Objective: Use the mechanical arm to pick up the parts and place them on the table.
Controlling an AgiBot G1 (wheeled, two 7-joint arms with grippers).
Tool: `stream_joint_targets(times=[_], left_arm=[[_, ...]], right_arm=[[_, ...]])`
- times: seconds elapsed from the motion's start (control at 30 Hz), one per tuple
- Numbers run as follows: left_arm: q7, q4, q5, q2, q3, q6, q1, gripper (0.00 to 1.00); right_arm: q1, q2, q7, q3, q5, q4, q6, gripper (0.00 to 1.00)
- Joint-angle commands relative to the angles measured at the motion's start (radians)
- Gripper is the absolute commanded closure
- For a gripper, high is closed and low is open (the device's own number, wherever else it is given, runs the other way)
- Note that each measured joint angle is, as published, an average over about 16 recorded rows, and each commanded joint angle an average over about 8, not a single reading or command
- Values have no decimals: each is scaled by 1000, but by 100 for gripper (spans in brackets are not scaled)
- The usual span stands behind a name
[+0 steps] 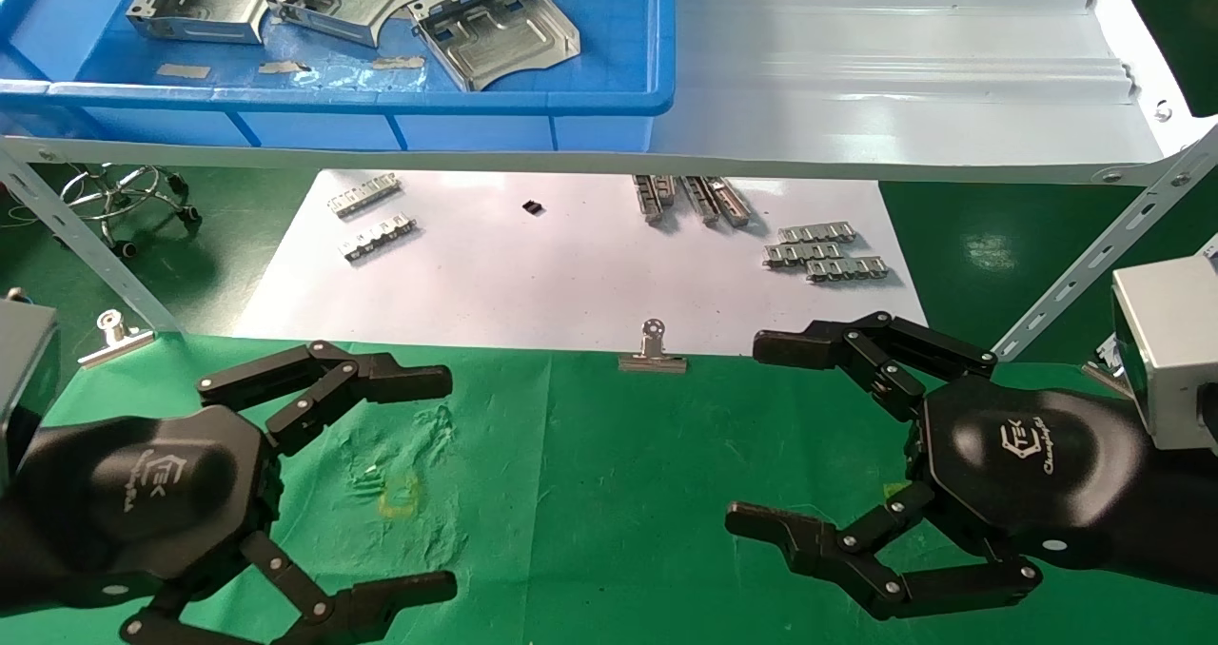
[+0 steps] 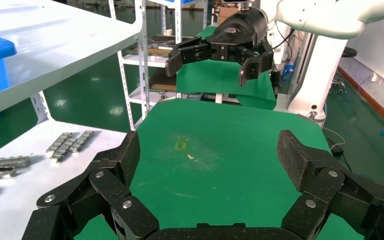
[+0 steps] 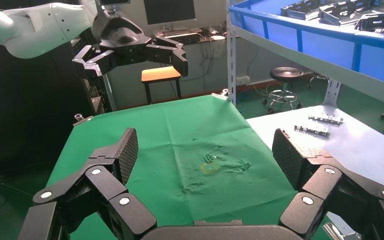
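Three silver stamped parts (image 1: 495,27) lie in a blue bin (image 1: 609,101) on the grey shelf at the back left; they also show in the right wrist view (image 3: 340,10). My left gripper (image 1: 447,483) is open and empty, high over the green-cloth table (image 1: 609,493), near the yellow mark (image 1: 400,498). My right gripper (image 1: 752,431) is open and empty over the table's right side. The left wrist view shows my left gripper (image 2: 207,150) open over the yellow mark (image 2: 180,145), with the right gripper (image 2: 215,62) farther off.
A white paper sheet (image 1: 533,274) behind the green cloth carries small toothed metal strips (image 1: 823,250). Binder clips (image 1: 653,352) hold the cloth's far edge. The pale grey ribbed shelf (image 1: 904,93) overhangs the paper. Slanted metal braces (image 1: 1094,255) stand at both sides.
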Motion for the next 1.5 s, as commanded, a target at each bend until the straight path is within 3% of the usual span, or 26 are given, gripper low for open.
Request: stream_joint_targets(times=[0.03, 0.3, 0.57, 1.07, 1.27, 1.5], left_arm=[[0, 0, -1, -2, 0, 2, 2, 0], [-4, 48, 43, 71, 7, -98, -80, 0], [-7, 193, 157, 194, 52, -218, -257, 0], [125, 748, 448, 425, 191, -326, -693, 0], [219, 950, 515, 492, 218, -413, -793, 0], [286, 1076, 535, 551, 221, -506, -861, 0]], right_arm=[[0, 0, 0, 0, 0, 0, 0, 100], [0, 0, 0, 0, 0, 0, 0, 100], [0, 0, 0, 0, 0, 0, 0, 100], [0, 0, 0, 0, 0, 0, 0, 100], [0, 0, 0, 0, 0, 0, 0, 100], [0, 0, 0, 0, 0, 0, 0, 100]])
